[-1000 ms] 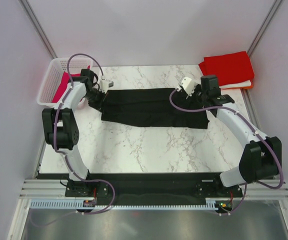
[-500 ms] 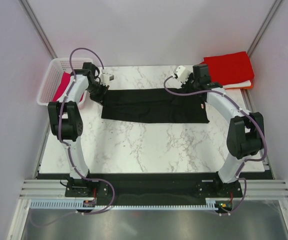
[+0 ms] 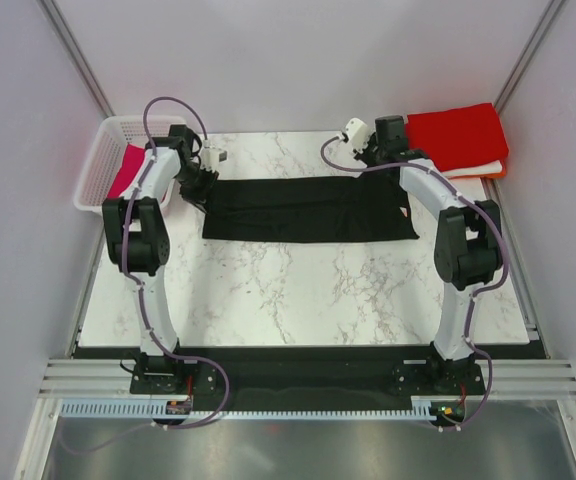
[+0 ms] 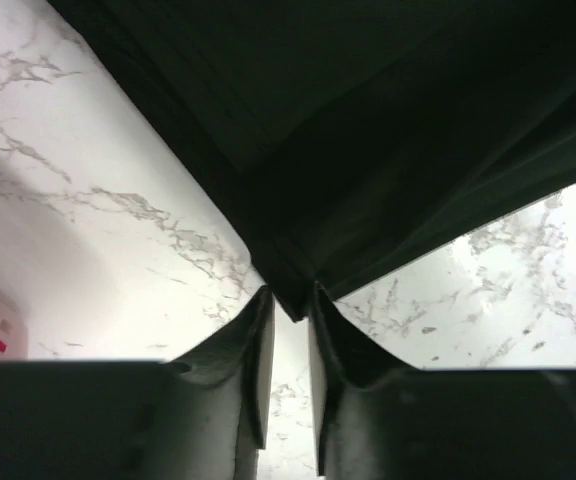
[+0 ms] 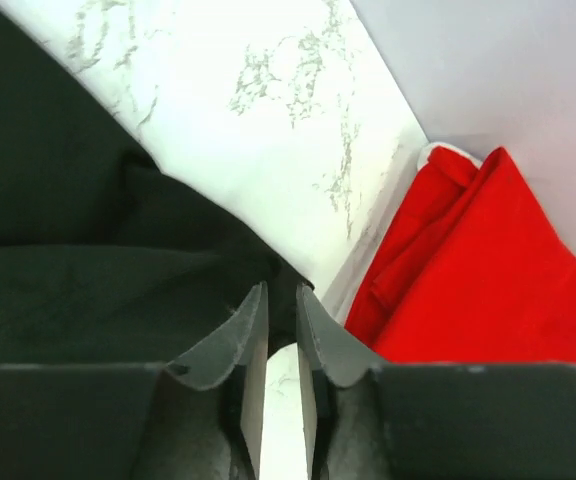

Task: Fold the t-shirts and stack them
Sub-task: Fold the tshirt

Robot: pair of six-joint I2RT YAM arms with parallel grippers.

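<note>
A black t-shirt [image 3: 308, 210] lies folded into a long flat strip across the far half of the marble table [image 3: 298, 290]. My left gripper [image 3: 200, 187] is slightly open at its far left corner, which sits at the fingertips in the left wrist view [image 4: 289, 297]. My right gripper [image 3: 393, 162] is slightly open at the far right corner, seen between the tips in the right wrist view [image 5: 280, 298]. The black cloth fills the left of that view [image 5: 88, 280].
A folded stack with a red shirt [image 3: 458, 135] on top, white and orange beneath, lies at the back right, close to my right gripper [image 5: 468, 290]. A white lattice basket [image 3: 100, 165] holding a magenta shirt [image 3: 126, 172] stands at the back left.
Both grippers have moved toward the back of the table with the shirt's corners. The black shirt has been drawn out into a narrower, flatter strip.
</note>
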